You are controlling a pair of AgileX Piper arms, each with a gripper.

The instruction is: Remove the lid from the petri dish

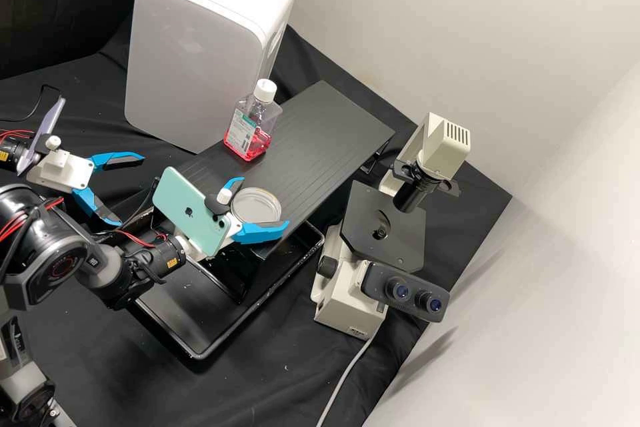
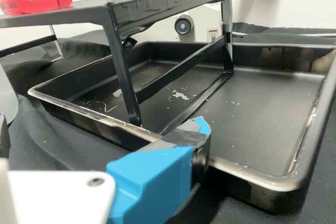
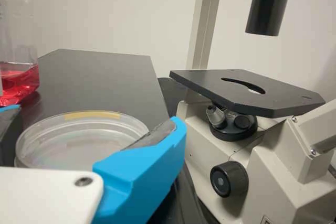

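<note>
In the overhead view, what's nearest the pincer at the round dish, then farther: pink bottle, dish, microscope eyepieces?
1. Petri dish, right at the right pincer.
2. Pink bottle, farther back on the rack.
3. Microscope eyepieces, off the rack to one side.

A white-capped culture flask of pink liquid stands on a black raised platform whose legs rest in a black tray. A white boxy appliance sits behind, and an inverted microscope stands beside the tray.
</note>
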